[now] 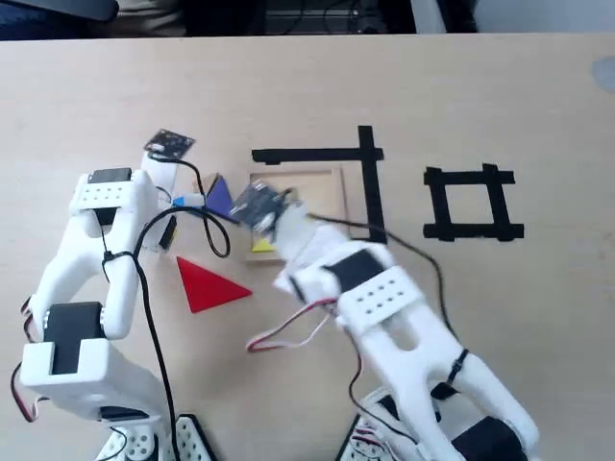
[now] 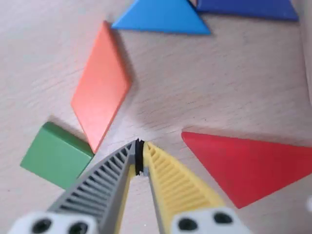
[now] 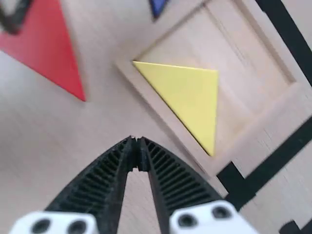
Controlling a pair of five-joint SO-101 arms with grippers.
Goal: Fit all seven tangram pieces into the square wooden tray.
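inside the tray (image 3: 243,53), yellow triangle (image 3: 190,97), left gripper (image 2: 139,156) and right gripper (image 3: 136,153) both clenched

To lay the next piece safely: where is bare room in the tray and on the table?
The tray is bare beside the yellow triangle. The table is bare beyond the tape square. Crowded: orange piece, green square and red triangle near the left tool.

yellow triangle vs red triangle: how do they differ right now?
Place: the yellow flat triangle piece lies inside the square wooden tray, one edge along its rim. The red flat triangle piece lies on the bare table, outside the tray.
Task state: the yellow one is already placed, the red one not yet.
Colour: yellow versus red.
Shared: both are triangles lying flat, and no gripper holds either.
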